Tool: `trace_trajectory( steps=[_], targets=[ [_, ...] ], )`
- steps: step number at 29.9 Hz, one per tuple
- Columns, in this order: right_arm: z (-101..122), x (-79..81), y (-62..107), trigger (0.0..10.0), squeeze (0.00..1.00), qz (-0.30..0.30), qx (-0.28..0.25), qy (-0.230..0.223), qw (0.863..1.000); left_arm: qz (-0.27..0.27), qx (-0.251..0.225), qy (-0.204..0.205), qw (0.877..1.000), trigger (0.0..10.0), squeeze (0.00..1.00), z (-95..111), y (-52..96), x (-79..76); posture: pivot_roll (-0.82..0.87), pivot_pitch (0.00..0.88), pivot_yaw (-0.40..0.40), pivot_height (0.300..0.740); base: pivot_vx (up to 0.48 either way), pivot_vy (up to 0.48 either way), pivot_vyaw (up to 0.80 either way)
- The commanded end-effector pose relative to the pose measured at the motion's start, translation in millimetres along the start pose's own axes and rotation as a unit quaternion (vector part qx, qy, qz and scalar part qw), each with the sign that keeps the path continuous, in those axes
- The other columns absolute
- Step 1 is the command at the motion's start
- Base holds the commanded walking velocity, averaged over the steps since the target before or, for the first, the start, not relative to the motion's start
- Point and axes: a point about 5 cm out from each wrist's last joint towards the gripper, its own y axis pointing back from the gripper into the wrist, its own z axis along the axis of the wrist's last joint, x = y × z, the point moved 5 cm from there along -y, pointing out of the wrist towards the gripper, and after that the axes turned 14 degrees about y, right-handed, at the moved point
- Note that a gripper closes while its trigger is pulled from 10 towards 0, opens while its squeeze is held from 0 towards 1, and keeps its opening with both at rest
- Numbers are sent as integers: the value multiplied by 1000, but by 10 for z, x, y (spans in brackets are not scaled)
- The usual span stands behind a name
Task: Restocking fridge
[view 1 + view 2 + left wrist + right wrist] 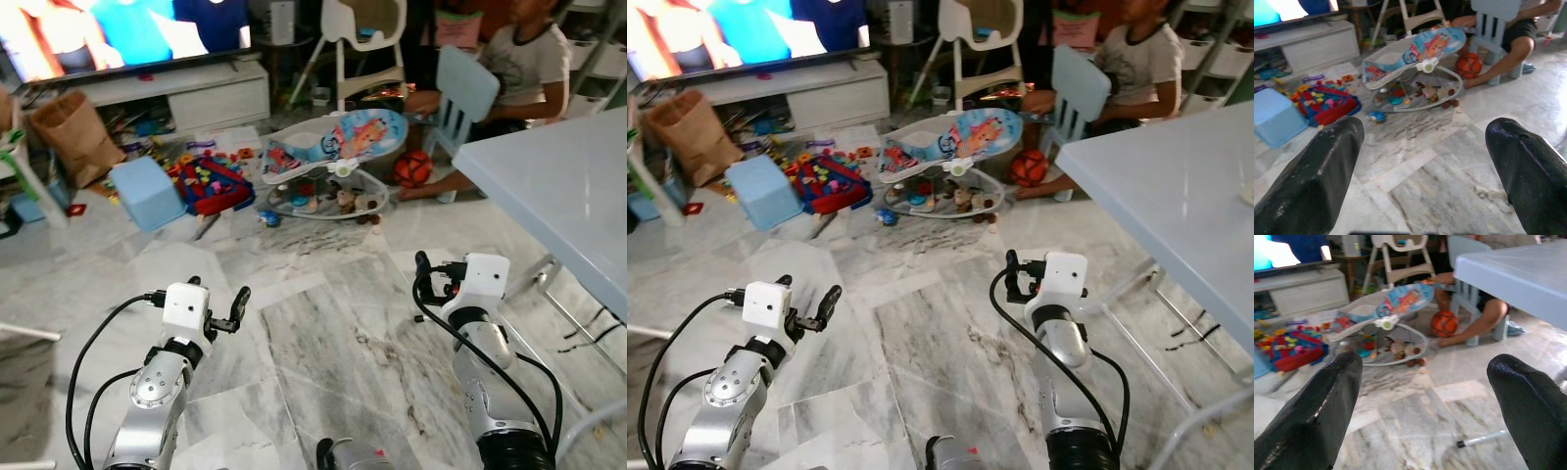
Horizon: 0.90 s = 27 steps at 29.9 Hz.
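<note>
**No fridge ahead, both grippers empty**

From the head views, we face a marble floor [323, 343] with a baby bouncer [333, 157], scattered toys and a seated person [1136, 59]; a pale table [1176, 186] stands to our right. The fridge is nowhere here, so it probably lies elsewhere.

In the left wrist view, the left gripper [1425, 171] has its fingers spread, carrying nothing.

In the right wrist view, the right gripper [1425, 406] likewise gapes. We should turn slowly, skirting the table leg and toys.

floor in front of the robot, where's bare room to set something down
Bare marble floor lies between the left tool and right tool, both open and empty, up to the baby bouncer. Crowded: the toy pile beside the blue box. The pale blue table top isn't bare.
</note>
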Motion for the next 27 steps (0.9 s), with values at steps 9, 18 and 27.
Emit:
trace_trajectory(
  steps=[9,18,27],
  targets=[
    [82,81,-78,10000,0,-4,-8,-12,1000,-6,1,-32,999,10000,0,92,-44,54,32,0,4,740,0,0,-800],
    [49,15,-94,10000,0,-5,-3,-5,1000,2,-2,-19,1000,10000,0,54,17,6,41,11,-17,740,0,0,-800],
    [63,45,-103,10000,0,4,-4,-1,1000,-8,-11,-20,1000,10000,0,92,-25,-81,28,10,-33,740,111,0,-800]
  ],
)
